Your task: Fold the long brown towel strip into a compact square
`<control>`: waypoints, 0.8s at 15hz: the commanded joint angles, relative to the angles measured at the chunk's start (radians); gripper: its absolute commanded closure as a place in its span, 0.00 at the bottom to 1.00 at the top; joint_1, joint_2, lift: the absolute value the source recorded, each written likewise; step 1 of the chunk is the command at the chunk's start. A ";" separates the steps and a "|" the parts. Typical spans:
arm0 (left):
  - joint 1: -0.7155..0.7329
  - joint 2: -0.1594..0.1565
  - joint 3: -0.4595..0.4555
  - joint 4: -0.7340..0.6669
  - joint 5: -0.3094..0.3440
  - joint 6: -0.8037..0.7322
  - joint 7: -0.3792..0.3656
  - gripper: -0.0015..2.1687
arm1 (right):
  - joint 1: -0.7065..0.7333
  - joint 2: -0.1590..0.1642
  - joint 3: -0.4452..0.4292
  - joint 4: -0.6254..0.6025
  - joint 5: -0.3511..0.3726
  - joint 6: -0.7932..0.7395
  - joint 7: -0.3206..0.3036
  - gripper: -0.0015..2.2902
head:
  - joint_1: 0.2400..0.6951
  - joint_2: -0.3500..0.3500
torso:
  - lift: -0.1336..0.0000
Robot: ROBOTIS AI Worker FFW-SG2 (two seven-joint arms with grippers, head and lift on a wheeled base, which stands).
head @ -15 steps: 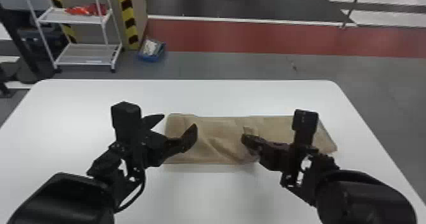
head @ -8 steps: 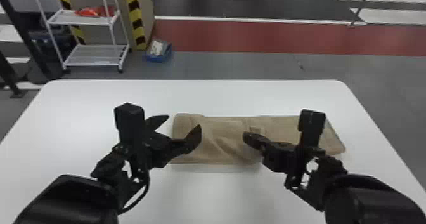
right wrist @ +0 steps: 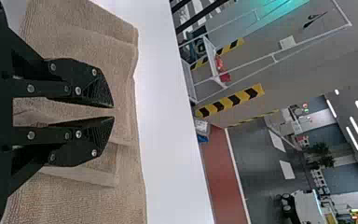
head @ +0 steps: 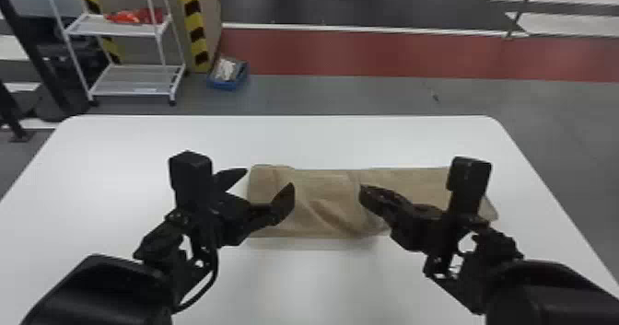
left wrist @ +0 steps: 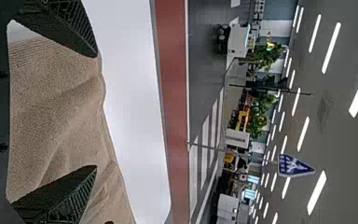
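Note:
The brown towel (head: 318, 181) lies lengthwise from left to right across the table, with creases and a raised fold near its middle. At its left end stands my left gripper (head: 268, 179), open, its fingers apart above the cloth. The left wrist view has the towel (left wrist: 56, 107) behind the spread left gripper (left wrist: 97, 112). My right gripper (head: 363, 191) is low over the towel's middle. In the right wrist view the right gripper (right wrist: 113, 112) is shut but for a sliver between the tips, over overlapping layers of towel (right wrist: 116, 60); whether it pinches cloth cannot be told.
The white table (head: 294, 140) extends past the towel on all sides. Beyond its far edge a white shelf rack (head: 133, 82) and a blue bin (head: 228, 84) stand on the floor at the back left.
The head view has shifted slightly, so the table sits further right in it. My right gripper's wrist has swung a little to the right. The left gripper stays open, and the towel looks unchanged.

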 commanded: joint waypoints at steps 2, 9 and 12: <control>0.000 0.000 -0.001 0.001 -0.001 0.000 0.000 0.01 | -0.082 0.001 0.006 0.129 0.045 0.005 -0.002 0.15 | 1.00 0.40 | 0.07; 0.000 0.000 0.005 0.003 -0.003 -0.003 -0.003 0.01 | -0.127 0.001 0.010 0.198 0.042 0.008 -0.002 0.21 | 1.00 0.40 | 0.07; 0.000 0.000 0.005 0.008 -0.001 -0.009 -0.005 0.01 | -0.133 0.001 0.015 0.198 0.044 0.026 -0.012 0.21 | 1.00 0.41 | 0.07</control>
